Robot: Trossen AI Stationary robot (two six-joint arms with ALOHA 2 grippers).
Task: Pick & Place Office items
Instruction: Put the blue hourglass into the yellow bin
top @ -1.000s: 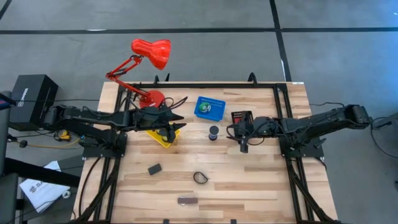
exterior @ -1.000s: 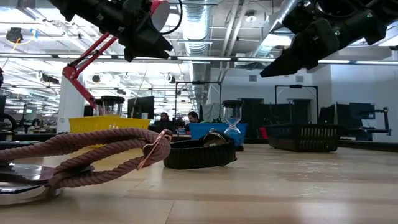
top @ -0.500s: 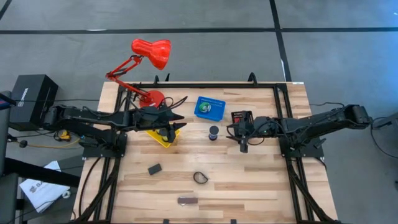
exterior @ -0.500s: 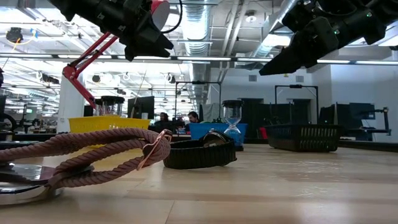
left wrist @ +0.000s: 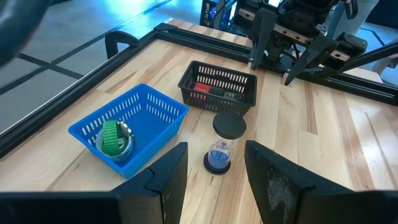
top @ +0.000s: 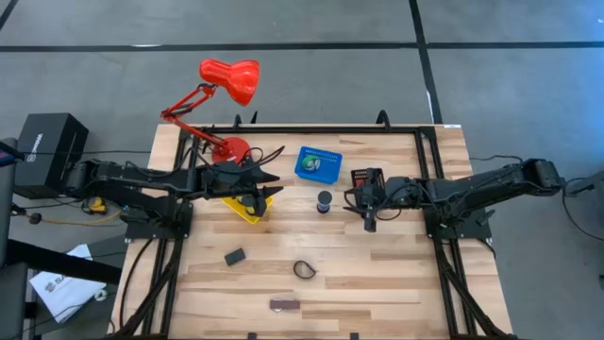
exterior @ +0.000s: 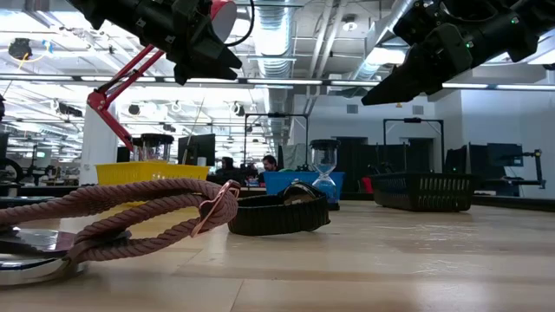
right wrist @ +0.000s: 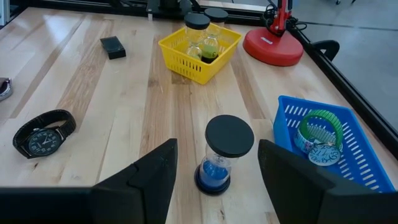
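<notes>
Nothing shifts over the last second. My right gripper (top: 369, 225) hangs spread and empty right of the hourglass (top: 324, 201); left gripper (top: 267, 195) half-spread, empty, over the yellow basket (top: 247, 212). Pick not begun.

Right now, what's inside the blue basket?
The blue basket holds a green-banded watch, curled up with its face showing. The basket's near wall hides part of its floor, so anything small lying there cannot be seen.

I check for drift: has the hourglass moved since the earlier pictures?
No. The hourglass stands at the same spot beside the blue basket.
</notes>
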